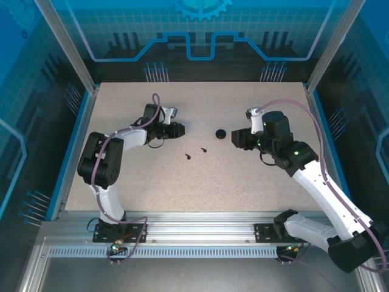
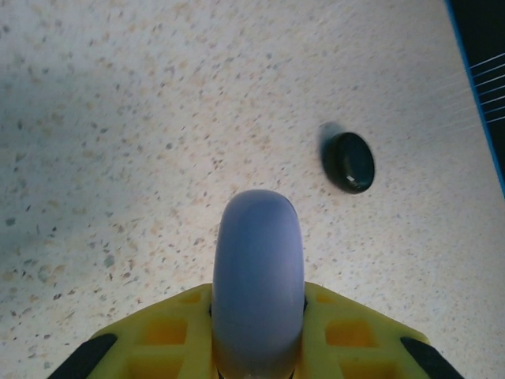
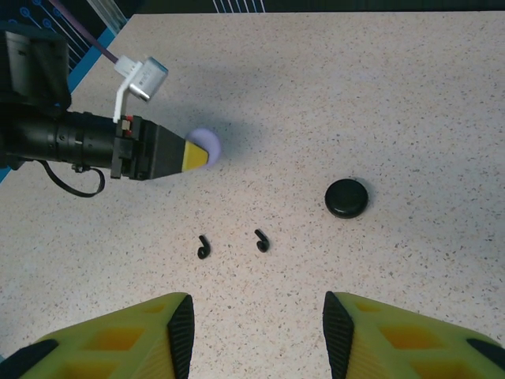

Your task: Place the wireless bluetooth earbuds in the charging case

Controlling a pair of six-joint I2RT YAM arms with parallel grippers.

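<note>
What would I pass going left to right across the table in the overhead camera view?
The left gripper, clamped on a lavender case → first black earbud → second black earbud → round black case → right gripper.

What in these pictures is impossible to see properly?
- Pale lavender rounded case: left wrist view, lower end hidden inside the left hand.
- Flat round black case: right wrist view, inside hidden by its own shell.
- Two tiny black stemmed earbuds: top view, too small for detail.
- Right hand: right wrist view, fingers cut by the bottom edge.
</note>
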